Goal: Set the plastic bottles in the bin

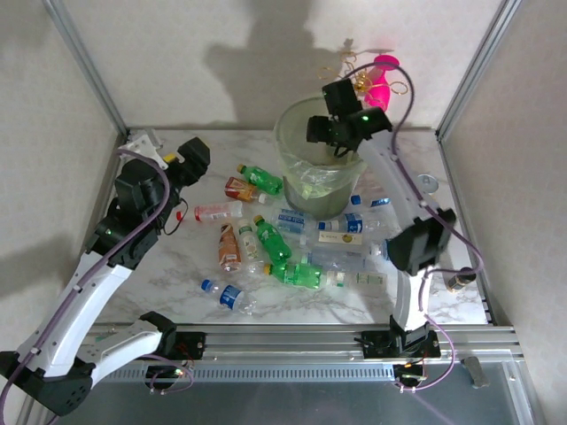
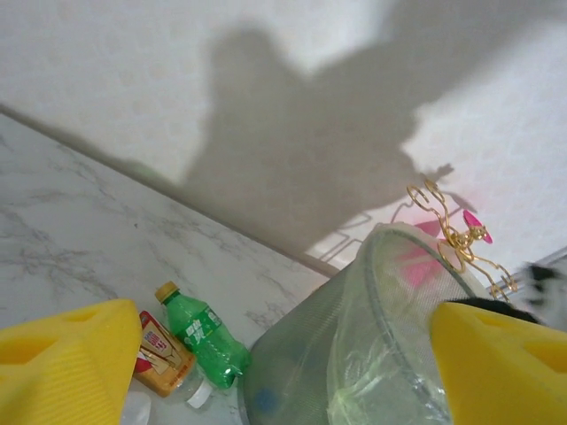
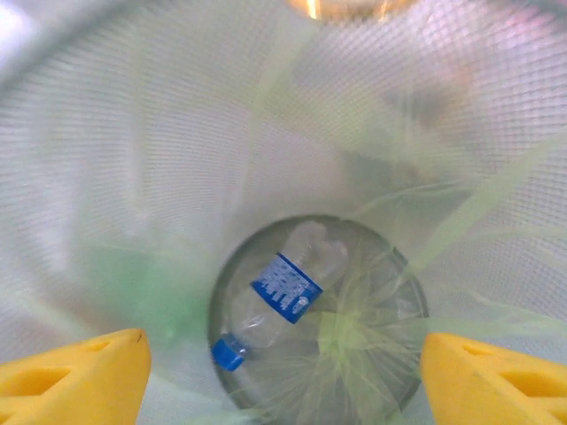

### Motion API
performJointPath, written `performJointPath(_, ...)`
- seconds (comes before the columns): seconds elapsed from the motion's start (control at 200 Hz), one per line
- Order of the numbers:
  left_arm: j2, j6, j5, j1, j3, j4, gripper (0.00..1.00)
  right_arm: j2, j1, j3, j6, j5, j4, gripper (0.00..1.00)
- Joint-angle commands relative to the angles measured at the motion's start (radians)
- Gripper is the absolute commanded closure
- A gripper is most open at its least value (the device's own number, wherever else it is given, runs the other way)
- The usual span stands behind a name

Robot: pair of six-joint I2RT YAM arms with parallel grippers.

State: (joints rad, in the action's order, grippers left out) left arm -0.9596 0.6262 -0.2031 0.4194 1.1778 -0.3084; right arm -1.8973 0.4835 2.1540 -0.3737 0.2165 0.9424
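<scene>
Hanging over the bin (image 1: 337,202), the right arm (image 1: 350,124) points its wrist camera straight down the lined inside. The right jaws are spread wide with nothing between them, their yellow fingertips (image 3: 75,372) at the lower corners of that view. On the bin's round bottom lies one clear bottle with a blue label (image 3: 282,301) and a blue cap, tilted from 7 o'clock towards 1 o'clock.

The other plastic bottles (image 1: 283,243) lie scattered on the marble counter (image 1: 177,274), fanned around the bin from its 9 o'clock side through 6 o'clock to 4 o'clock. A green bottle (image 1: 261,179) lies at the bin's 9 o'clock, just beside it, with an orange-brown bottle (image 1: 239,189) touching it on the far side from the bin. A pink-and-gold ornament (image 1: 376,80) stands at the bin's 1 o'clock, against the back wall.

The left arm (image 1: 142,190) is at the bin's 9 o'clock, well apart from it. The left jaws are also parted and hold nothing; between their yellow pads (image 2: 62,367) the left wrist view takes in the green bottle, the orange-brown one and the bin's rim.
</scene>
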Motion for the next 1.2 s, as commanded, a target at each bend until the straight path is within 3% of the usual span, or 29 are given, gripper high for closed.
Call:
performJointPath(0.0,-0.001,0.079,-0.009,-0.018,-0.013,-0.087,0.16,0.189,0.049,-0.161,0.047,-0.025,-0.145,0.21)
performJointPath(0.195,-0.015,0.103,0.044,-0.023,-0.065,-0.204,0.17,0.502,0.087,-0.467,0.075,-0.14,-0.326,0.28)
performJointPath(0.426,-0.103,0.134,0.148,-0.029,-0.142,-0.36,0.21,0.634,0.096,-0.553,0.069,-0.168,-0.195,0.32)
performJointPath(0.616,-0.14,0.176,0.323,-0.026,-0.336,-0.314,0.25,0.729,0.096,-0.606,0.048,-0.162,-0.159,0.29)
performJointPath(0.796,-0.196,0.138,0.353,-0.027,-0.434,-0.237,0.26,0.779,0.095,-0.638,0.055,-0.137,-0.158,0.28)
performJointPath(1.196,-0.39,0.054,0.385,-0.025,-0.44,-0.11,0.27,0.814,0.095,-0.697,0.038,-0.135,-0.202,0.28)
